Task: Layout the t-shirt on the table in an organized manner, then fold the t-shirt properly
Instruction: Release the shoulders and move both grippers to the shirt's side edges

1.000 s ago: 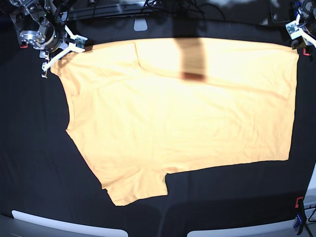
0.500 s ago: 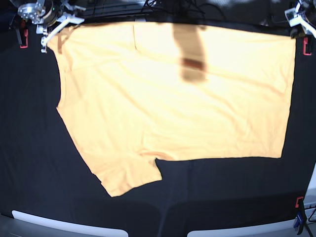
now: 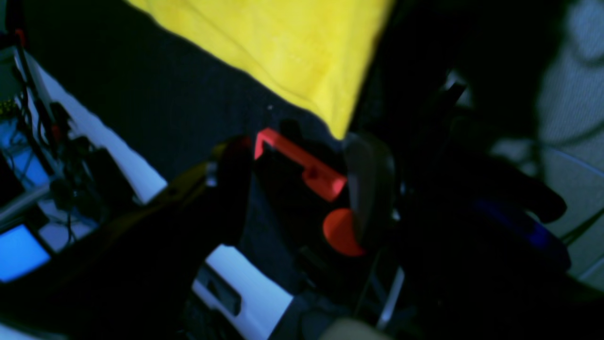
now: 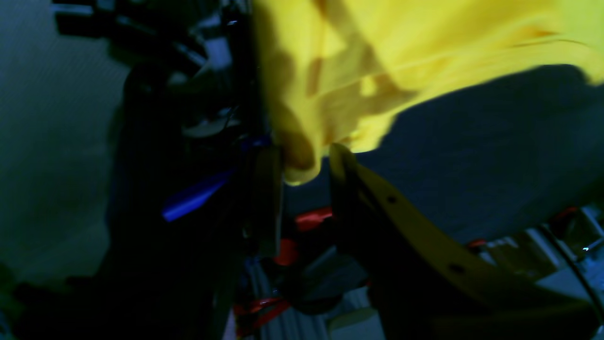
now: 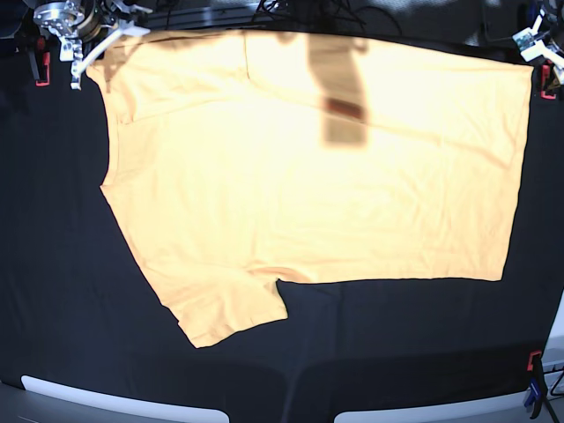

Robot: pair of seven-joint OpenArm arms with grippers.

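The step in hand is the folding stage: the t-shirt (image 5: 308,167) lies flat over most of the table (image 5: 53,291), its long straight edge along the far side and one sleeve pointing toward the near edge. One lengthwise fold has been made.

The left gripper (image 3: 297,156) sits at the far corner of the cloth. In the left wrist view its jaws stand apart, with the corner of the shirt just beyond the fingertips and nothing between them; a red clamp (image 3: 306,170) shows in the gap. This claw is open and holds nothing.

The right gripper (image 4: 306,160) sits at the opposite far corner. In the right wrist view its jaws are parted, and a bunched tip of yellow cloth hangs between them. The fingers (image 4: 269,189) are letting the cloth go; the frame is blurred.

The first fold appears nearly complete, though the cloth near the right gripper is rumpled. The next move calls for both claws to clear the fabric, followed by a check that the hem and sleeves lie flat. The next fold then requires a fresh pinch on two matching points of one side, raised only enough to carry that side over the body without dragging the rest.
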